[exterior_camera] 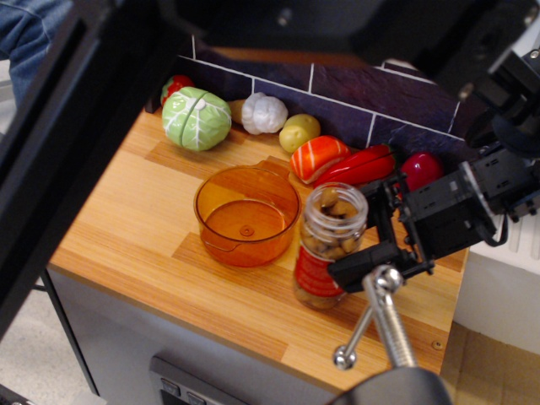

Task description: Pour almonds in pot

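Note:
The almonds (336,207) fill a clear, lidless jar (323,257) with a red label, standing slightly tilted on the wooden counter just right of the pot. The pot (208,229) is round, translucent orange and empty, with a small handle at its back right. My gripper (356,232) comes in from the right at jar height. Its black fingers straddle the jar's right side, one in front (364,268) and one behind (381,192). The jaws look spread a little wider than the jar, and the front finger touches its side.
Toy food lines the dark tiled back wall: tomato (175,86), cabbage (196,118), garlic (264,113), a yellow piece (299,132), salmon (318,158), red pepper (361,166) and a red egg-shaped item (420,171). A metal clamp screw (371,325) blocks the foreground. A dark frame (76,143) crosses the left.

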`<state>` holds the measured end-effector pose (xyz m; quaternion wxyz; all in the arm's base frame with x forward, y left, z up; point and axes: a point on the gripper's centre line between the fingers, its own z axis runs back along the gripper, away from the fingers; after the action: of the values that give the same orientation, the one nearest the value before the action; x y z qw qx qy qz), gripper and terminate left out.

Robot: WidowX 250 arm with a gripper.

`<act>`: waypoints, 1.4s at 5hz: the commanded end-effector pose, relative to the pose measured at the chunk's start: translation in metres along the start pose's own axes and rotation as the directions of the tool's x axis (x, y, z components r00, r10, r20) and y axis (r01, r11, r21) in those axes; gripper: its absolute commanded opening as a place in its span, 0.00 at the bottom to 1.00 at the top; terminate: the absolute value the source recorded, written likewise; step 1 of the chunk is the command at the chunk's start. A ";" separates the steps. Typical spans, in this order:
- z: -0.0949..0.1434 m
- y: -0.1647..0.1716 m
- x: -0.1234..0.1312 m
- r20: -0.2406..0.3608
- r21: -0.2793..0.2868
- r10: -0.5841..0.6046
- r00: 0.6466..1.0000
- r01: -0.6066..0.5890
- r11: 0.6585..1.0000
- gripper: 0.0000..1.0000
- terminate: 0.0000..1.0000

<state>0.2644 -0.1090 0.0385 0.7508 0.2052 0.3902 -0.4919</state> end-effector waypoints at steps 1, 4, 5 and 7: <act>0.018 -0.007 -0.027 0.199 -0.033 -0.030 0.980 0.038 0.999 0.00 0.00; 0.035 -0.004 -0.047 0.497 -0.188 -0.226 0.837 0.359 0.914 0.00 0.00; 0.029 0.002 -0.058 0.658 -0.207 -0.236 0.715 0.473 0.856 0.00 0.00; 0.032 0.023 -0.070 0.849 -0.255 -0.108 0.518 0.580 0.774 0.00 0.00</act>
<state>0.2883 -0.0808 0.0974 0.7504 -0.3426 0.1810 -0.5354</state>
